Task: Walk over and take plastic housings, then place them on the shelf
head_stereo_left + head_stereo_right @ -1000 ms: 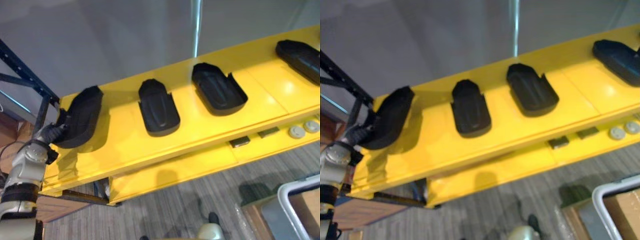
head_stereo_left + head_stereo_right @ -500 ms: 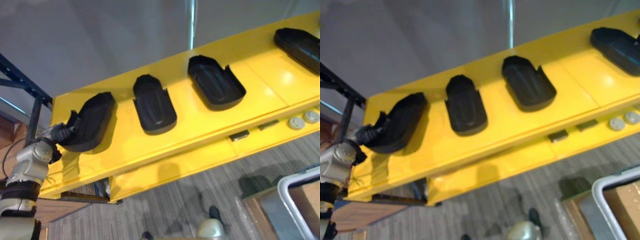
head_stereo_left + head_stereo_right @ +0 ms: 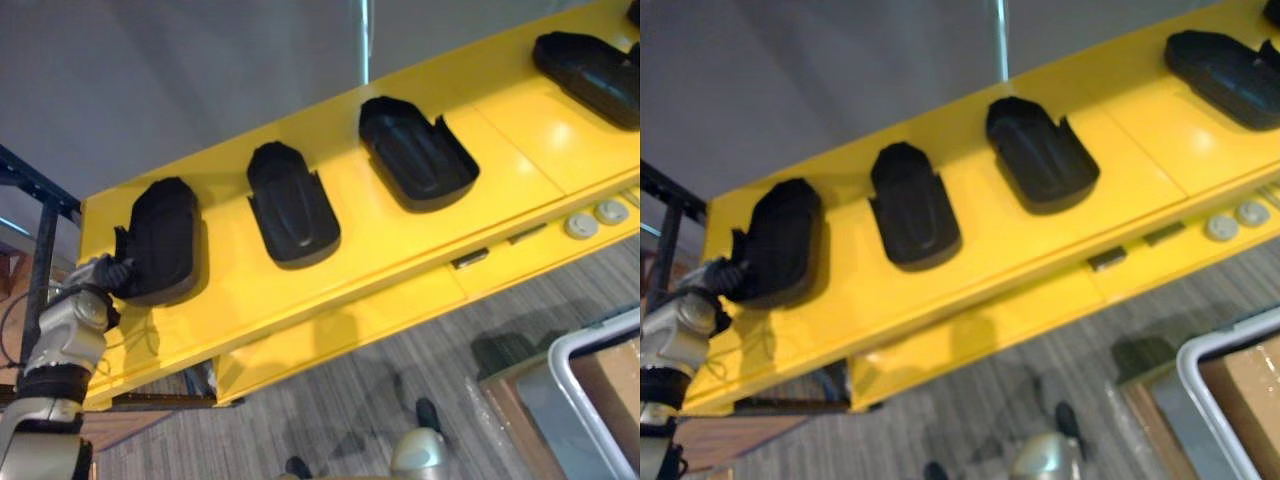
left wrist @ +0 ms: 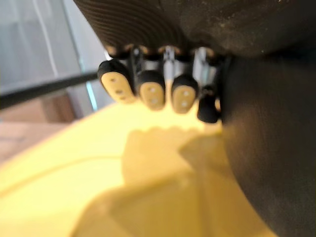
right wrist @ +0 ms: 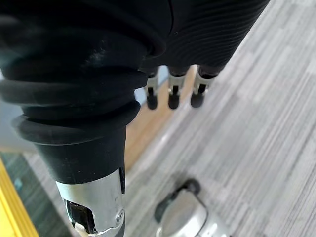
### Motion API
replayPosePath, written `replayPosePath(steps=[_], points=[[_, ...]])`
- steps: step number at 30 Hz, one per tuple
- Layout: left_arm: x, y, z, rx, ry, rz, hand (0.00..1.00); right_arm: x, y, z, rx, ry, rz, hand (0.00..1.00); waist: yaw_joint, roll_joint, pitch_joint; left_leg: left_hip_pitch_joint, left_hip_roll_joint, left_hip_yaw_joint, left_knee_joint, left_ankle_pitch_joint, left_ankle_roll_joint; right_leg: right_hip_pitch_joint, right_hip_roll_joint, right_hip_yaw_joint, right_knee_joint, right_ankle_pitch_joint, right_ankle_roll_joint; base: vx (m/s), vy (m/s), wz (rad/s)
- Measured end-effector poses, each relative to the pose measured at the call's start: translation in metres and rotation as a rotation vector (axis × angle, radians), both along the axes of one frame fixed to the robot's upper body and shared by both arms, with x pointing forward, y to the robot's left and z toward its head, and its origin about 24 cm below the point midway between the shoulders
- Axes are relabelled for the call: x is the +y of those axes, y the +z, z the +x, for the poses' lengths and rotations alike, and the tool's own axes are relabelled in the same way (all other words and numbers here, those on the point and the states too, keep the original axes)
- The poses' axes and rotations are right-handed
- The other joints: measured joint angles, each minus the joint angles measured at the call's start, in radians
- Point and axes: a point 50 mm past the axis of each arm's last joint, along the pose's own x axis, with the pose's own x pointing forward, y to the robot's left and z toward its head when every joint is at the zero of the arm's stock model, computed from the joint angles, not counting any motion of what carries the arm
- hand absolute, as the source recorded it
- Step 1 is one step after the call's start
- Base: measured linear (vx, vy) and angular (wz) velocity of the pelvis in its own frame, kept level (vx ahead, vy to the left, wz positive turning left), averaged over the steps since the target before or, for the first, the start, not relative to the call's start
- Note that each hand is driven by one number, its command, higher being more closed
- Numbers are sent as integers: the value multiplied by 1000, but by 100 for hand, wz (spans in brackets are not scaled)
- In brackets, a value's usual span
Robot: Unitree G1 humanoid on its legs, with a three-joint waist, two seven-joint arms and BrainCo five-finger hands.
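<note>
Leftmost plastic housing [image 3: 165, 240] is lying on the yellow shelf [image 3: 240, 290], at its left end. My left hand [image 3: 105, 272] is gripping its near edge, fingers [image 4: 150, 89] curling against the black shell. Four more are sitting in a row to its right, well apart: second housing [image 3: 292, 203], third housing [image 3: 417, 152] with open side up, fourth housing [image 3: 590, 65], and a fifth partly in view at the far right. Two round grey buttons [image 3: 595, 218] are showing on the shelf's lower ledge. My right hand [image 5: 170, 94] is hanging over the grey carpet [image 5: 266, 123], fingers straight and relaxed, holding nothing. A grey-rimmed bin [image 3: 590, 390] is sitting on the floor at lower right.
</note>
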Motion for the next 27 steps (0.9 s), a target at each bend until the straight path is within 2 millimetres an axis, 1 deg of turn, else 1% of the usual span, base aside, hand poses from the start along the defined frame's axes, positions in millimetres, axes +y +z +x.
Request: replayPosePath(steps=[7, 14, 15, 20, 23, 27], points=[[2, -7, -6, 20, 2, 0, 100, 1, 0, 3, -5, 18, 1, 0, -3, -8, 5, 0, 1, 0, 4, 0, 0, 0, 0, 0, 0, 4, 0, -21, -5, 0], [2, -8, -6, 20, 0, 0, 100, 1, 1, 4, -8, 18, -1, 0, -2, -9, 5, -1, 1, 0, 4, 0, 0, 0, 0, -1, 0, 5, 1, 0, 0, 0], [2, -8, -6, 19, 0, 0, 0, 1, 1, 4, -7, 18, -1, 0, -1, -10, 4, -1, 1, 0, 4, 0, 0, 0, 0, -1, 0, 5, 1, 0, 0, 0], [3, -7, -7, -12, 16, 22, 0, 1, 0, 4, -6, 18, 0, 0, -1, -14, 3, -1, 1, 0, 4, 0, 0, 1, 0, -1, -1, 6, 1, 0, 0, 0], [6, -2, -8, -97, 52, 77, 0, 2, 0, 3, -5, 17, 2, 0, -1, -25, -2, -1, 1, 0, 4, 0, 0, 1, 0, -1, -2, 7, 1, 0, 0, 0], [13, 10, -10, -254, 126, 151, 0, 3, 0, 3, -9, 16, 1, 0, -1, -43, -12, 0, 1, -1, 4, 1, -1, 3, 0, -1, -4, 7, 1, 0, 0, 0]])
